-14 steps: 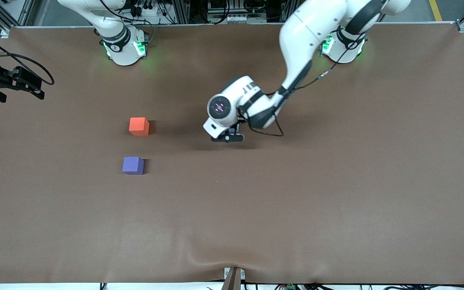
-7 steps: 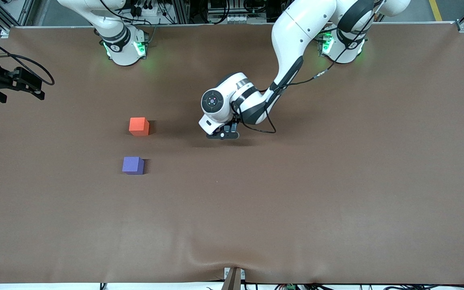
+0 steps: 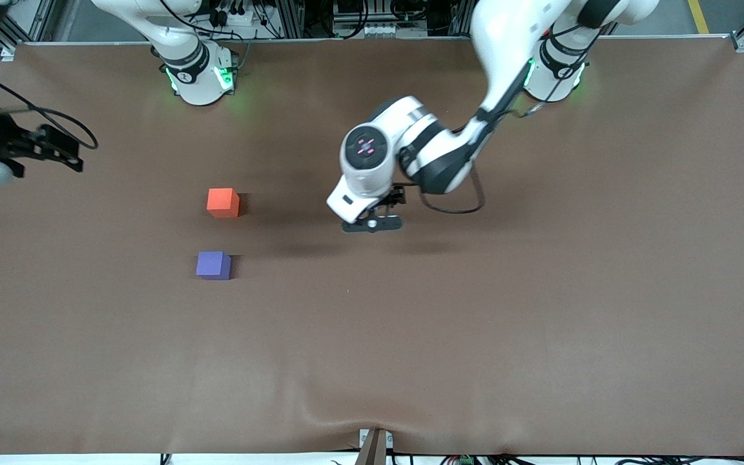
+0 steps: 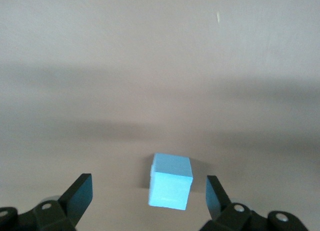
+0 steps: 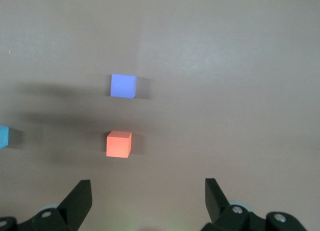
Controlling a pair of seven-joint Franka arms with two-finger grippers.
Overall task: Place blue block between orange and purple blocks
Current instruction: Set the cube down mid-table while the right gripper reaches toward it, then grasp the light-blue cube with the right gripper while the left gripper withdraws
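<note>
The blue block (image 4: 171, 187) lies on the table well below the open fingers of my left gripper (image 4: 147, 190), which do not touch it. In the front view my left gripper (image 3: 372, 223) hangs over the middle of the table and hides the block. The orange block (image 3: 223, 202) and the purple block (image 3: 213, 265) sit apart toward the right arm's end, the purple one nearer the front camera. My right gripper (image 3: 49, 150) waits open and empty in the air at the right arm's end. Its wrist view shows its own fingers (image 5: 147, 188), the orange block (image 5: 119, 144), the purple block (image 5: 123, 85) and an edge of the blue block (image 5: 3, 136).
The brown table mat (image 3: 475, 310) is bare apart from the blocks. A small bracket (image 3: 375, 445) sticks up at the table's front edge. A gap of about one block's width lies between the orange and purple blocks.
My left hand moved a little toward the right arm's end, then back, and now looks higher. My right gripper shifted slightly. The orange and purple blocks have not moved.
</note>
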